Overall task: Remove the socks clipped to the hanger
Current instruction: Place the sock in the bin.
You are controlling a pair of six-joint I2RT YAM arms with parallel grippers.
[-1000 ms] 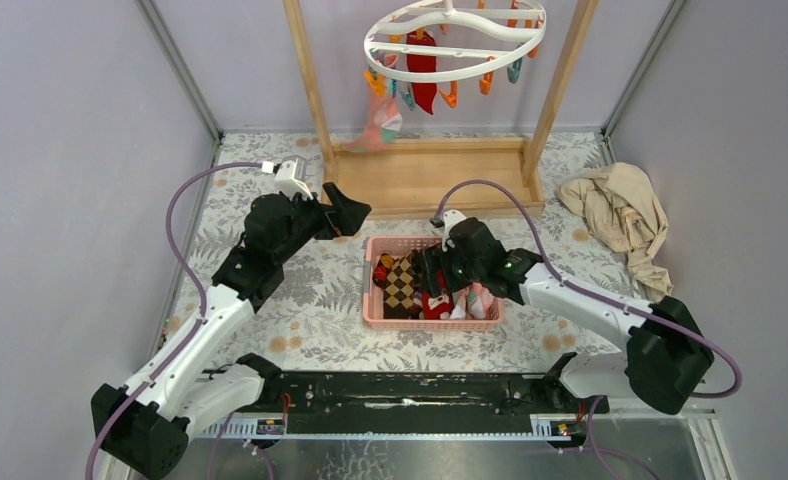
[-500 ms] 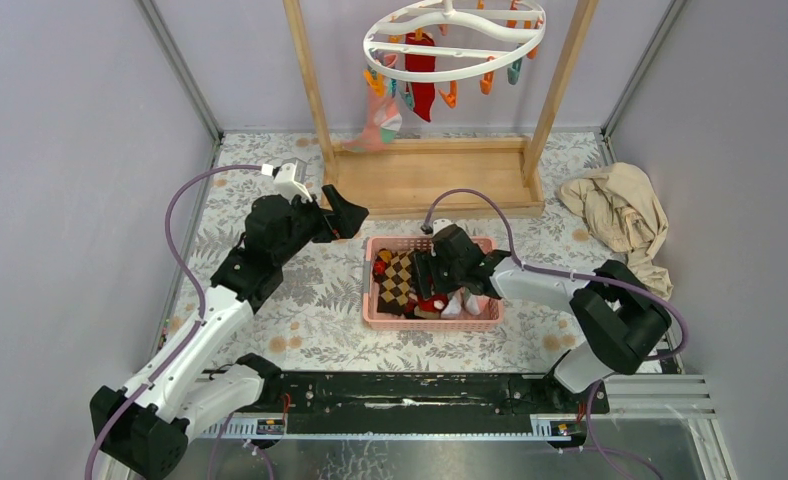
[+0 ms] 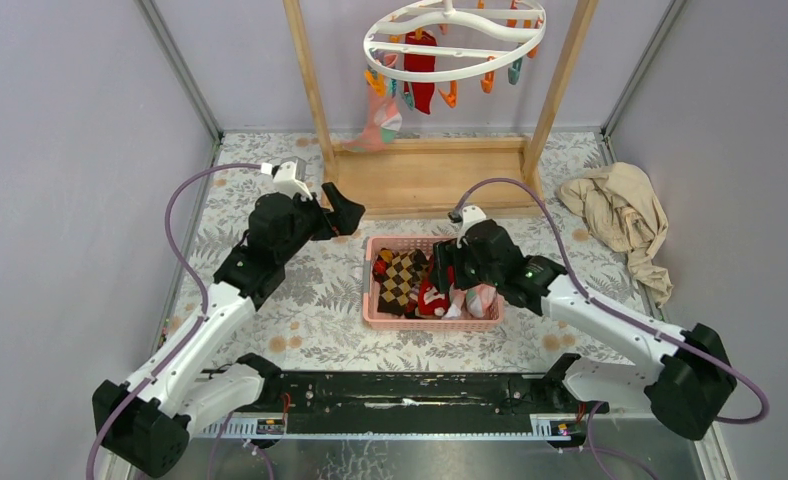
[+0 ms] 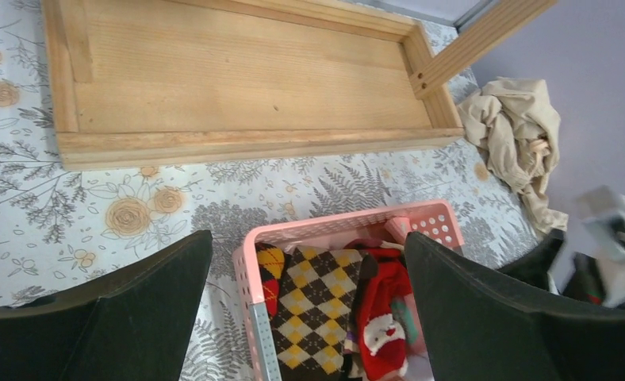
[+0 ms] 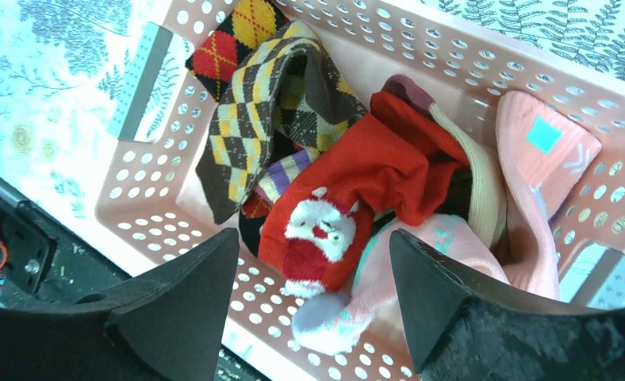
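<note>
From above: round white hanger [image 3: 457,47] with crossbars, high at the far middle between the posts of a wooden frame [image 3: 430,175], orange, teal and pink clips dangling from its ring. Clipped at its left part, a red sock [image 3: 422,72]; lower and further left, a pink sock [image 3: 381,122] with coloured patches, toe down near the frame's base. Hanger's top cut off by the upper edge; far clips hard to tell apart. Nearer than the frame, a pink basket [image 3: 390,322] on the desk [image 3: 300,300], argyle socks [image 3: 400,280] at its left end. Left hand [image 3: 345,212] raised left of the basket, near the frame's left corner. Right hand [image 3: 438,288] low over the basket's right half, fingers lost against the dark wrist. Grey fern-and-flower cover on the desk, plain lilac walls around, a crumpled beige cloth [image 3: 622,215] far right.

Left wrist: fingers spread wide, nothing between them. Beyond, the frame's base and the basket's left end, with argyle beside a red Santa sock [image 4: 381,321]. Right arm only a blur at the right edge.

Right wrist: fingers likewise apart, gripping nothing, just above the basket. Inside, argyle at left, Santa sock in the middle, pale pink socks [image 5: 543,159] right and beneath, heaped too closely to count.
</note>
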